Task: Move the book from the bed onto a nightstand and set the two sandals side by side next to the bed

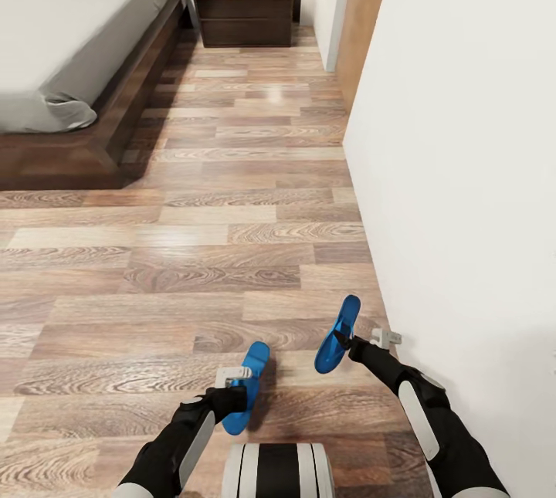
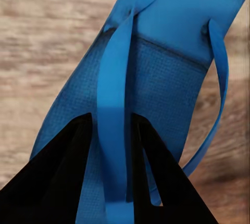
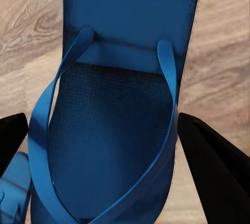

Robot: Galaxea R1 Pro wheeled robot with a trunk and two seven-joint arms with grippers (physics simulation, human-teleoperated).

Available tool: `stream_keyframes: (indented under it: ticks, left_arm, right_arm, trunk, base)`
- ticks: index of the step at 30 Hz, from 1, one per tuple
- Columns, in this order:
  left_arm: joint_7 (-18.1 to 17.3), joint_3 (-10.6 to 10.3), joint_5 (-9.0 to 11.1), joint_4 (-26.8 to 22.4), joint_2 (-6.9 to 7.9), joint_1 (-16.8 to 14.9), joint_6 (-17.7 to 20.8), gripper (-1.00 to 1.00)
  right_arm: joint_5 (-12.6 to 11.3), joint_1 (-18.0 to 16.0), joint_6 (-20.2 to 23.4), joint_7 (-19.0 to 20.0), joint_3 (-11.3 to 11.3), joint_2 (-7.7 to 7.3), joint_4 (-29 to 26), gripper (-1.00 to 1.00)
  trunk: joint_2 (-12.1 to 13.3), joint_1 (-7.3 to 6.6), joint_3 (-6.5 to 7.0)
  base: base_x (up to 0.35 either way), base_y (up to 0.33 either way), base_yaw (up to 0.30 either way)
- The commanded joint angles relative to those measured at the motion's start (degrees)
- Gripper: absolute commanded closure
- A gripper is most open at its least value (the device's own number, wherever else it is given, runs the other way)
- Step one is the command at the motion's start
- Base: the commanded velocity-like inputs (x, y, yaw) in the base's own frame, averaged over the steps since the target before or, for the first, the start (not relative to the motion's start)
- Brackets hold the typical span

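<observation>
Bright blue flat flip-flop sandal [image 1: 249, 386] on the left: held by left gripper [image 1: 232, 390], black fingers [image 2: 62, 177] pinched on one thin strap [image 2: 115, 104], long axis running fwd, slightly right. Second blue sandal [image 1: 338, 334] sits at right gripper [image 1: 345, 342], tilted up-right; its fingers [image 3: 219, 177] stand wide either side of the sole, grip unclear. Both above wood-plank floor [image 1: 232, 251], well short of dark-framed bed [image 1: 93, 58].
</observation>
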Motion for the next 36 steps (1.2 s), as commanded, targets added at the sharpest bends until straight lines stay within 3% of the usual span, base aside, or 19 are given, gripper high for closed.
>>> stream_keyframes:
  ticks: [1,18,31,36]
  left_arm:
    - [0.0,0.0,0.5,-0.1,0.01,0.0,0.3,1.00]
    - [0.0,0.0,0.5,-0.1,0.01,0.0,0.3,1.00]
    - [0.0,0.1,0.6,-0.1,0.10,0.0,0.4,1.00]
    - [0.0,0.1,0.6,-0.1,0.10,0.0,0.4,1.00]
  right_arm:
    - [-0.4,0.0,0.5,0.2,-0.1,0.01,0.0,1.00]
    - [-0.2,0.2,0.5,0.2,0.0,0.02,0.0,1.00]
    - [-0.2,0.2,0.5,0.2,0.1,0.02,-0.1,1.00]
    - [-0.2,0.2,0.5,0.3,0.1,0.02,-0.1,1.00]
  trunk:
    - [0.0,-0.03,0.19]
    - [0.2,-0.47,3.90]
    - [0.2,-0.47,3.89]
    - [0.3,-0.60,5.00]
  base:
    - [0.000,0.000,0.000]
    - [0.000,0.000,0.066]
    - [0.000,0.000,0.001]
    - [0.000,0.000,0.000]
